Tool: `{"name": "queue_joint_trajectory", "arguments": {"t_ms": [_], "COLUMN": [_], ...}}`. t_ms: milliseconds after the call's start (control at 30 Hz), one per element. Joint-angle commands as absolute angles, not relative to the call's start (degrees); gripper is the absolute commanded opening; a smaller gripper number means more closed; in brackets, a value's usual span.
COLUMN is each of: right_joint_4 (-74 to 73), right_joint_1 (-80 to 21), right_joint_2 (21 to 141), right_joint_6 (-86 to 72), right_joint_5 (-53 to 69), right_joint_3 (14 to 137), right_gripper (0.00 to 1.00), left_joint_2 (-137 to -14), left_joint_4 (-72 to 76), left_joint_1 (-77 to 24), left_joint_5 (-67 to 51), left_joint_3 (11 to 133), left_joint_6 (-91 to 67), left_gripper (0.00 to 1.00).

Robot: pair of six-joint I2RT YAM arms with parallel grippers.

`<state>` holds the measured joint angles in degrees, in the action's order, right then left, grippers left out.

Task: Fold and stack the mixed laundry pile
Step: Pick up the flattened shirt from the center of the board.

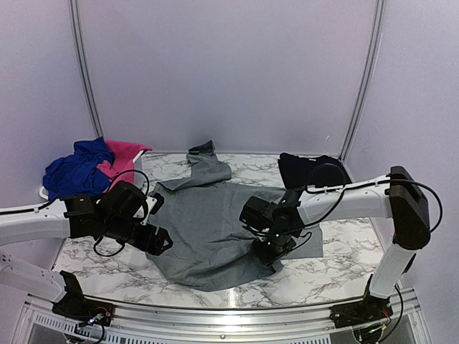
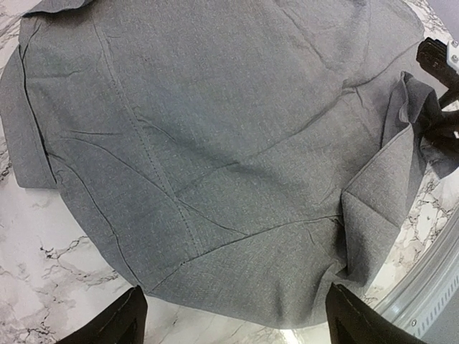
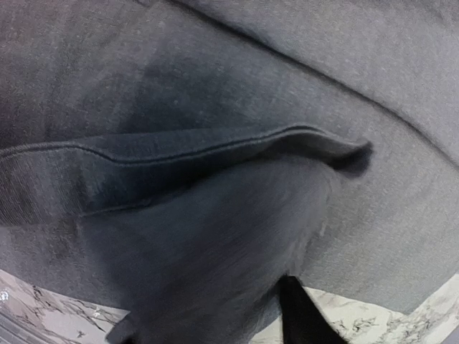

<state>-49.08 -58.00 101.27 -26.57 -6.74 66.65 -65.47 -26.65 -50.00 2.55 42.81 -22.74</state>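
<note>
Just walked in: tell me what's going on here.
Two robot arms are working on a grey shirt spread on the marble table. The right gripper is down at its near right edge, cloth bunched around it; whether it grips is unclear. The left gripper hovers open over the shirt's left side. A blue garment and a pink garment lie far left, a black garment far right.

The place looks like a robotics lab test booth. Plain pale walls (image 1: 229, 72) meet at straight metal posts (image 1: 84, 79), enclosing a marble-patterned table (image 1: 344, 269) with white robot arms (image 1: 351, 199) bolted to an aluminium rail (image 1: 229, 315).
</note>
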Motion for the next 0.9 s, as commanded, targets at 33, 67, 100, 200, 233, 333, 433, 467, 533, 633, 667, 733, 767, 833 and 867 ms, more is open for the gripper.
{"name": "queue_joint_trajectory", "arguments": {"t_ms": [33, 67, 100, 200, 233, 333, 433, 467, 533, 633, 667, 733, 767, 833, 867], "right_joint_4": [-49.59, -48.92, -47.96, -43.80, -42.35, -36.10, -24.51, -21.29, -17.07, -22.88, -26.74, -35.65, -40.45, -49.80, -53.50], "right_joint_1": [-58.10, -58.14, -58.16, -58.27, -58.20, -58.18, -58.26, -58.32, -58.47, -58.57, -58.69, -59.40, -59.63, -59.68, -59.68], "right_joint_2": [92.54, 88.18, 84.81, 73.45, 69.99, 62.47, 58.66, 58.32, 58.63, 61.07, 62.39, 65.54, 67.30, 72.91, 75.13], "right_joint_6": [-27.16, -27.28, -27.49, -28.58, -29.86, -36.40, -43.73, -44.92, -43.92, -34.72, -30.30, -20.55, -16.20, -11.07, -11.51], "right_joint_5": [-3.82, -0.04, 3.58, 13.43, 16.16, 24.68, 32.30, 34.11, 37.22, 37.25, 36.11, 33.74, 32.31, 28.66, 27.53], "right_joint_3": [67.13, 66.35, 65.43, 61.83, 60.85, 57.31, 53.01, 52.38, 52.91, 58.94, 62.21, 69.48, 73.30, 80.65, 83.03], "right_gripper": [0.00, 0.00, 0.00, 0.00, 0.00, 0.00, 0.00, 0.00, 0.00, 0.00, 0.00, 0.00, 0.00, 0.00, 0.00], "left_joint_2": [-63.55, -63.33, -63.33, -64.39, -65.09, -67.50, -68.73, -68.52, -67.21, -64.72, -64.09, -63.01, -62.60, -62.36, -62.14], "left_joint_4": [-25.69, -25.76, -25.82, -25.98, -26.07, -26.10, -25.46, -25.03, -23.75, -22.42, -22.34, -22.35, -22.41, -23.23, -23.65], "left_joint_1": [-50.28, -50.27, -50.27, -50.27, -50.27, -50.27, -50.27, -50.27, -50.27, -50.27, -50.27, -50.35, -50.36, -50.36, -50.36], "left_joint_5": [3.31, 3.48, 3.52, 3.41, 3.50, 3.74, 3.47, 3.39, 2.20, -1.97, -3.40, -4.22, -4.13, -4.17, -4.52], "left_joint_3": [42.26, 41.92, 41.79, 42.22, 42.51, 43.75, 45.52, 45.80, 45.76, 45.26, 44.87, 43.99, 43.14, 42.78, 42.72], "left_joint_6": [-22.78, -22.74, -22.76, -22.51, -22.25, -21.32, -20.30, -19.76, -18.14, -15.13, -14.54, -13.99, -14.31, -15.14, -15.90], "left_gripper": [0.88, 0.87, 0.87, 0.86, 0.85, 0.85, 0.86, 0.86, 0.87, 0.87, 0.86, 0.84, 0.83, 0.80, 0.78]}}
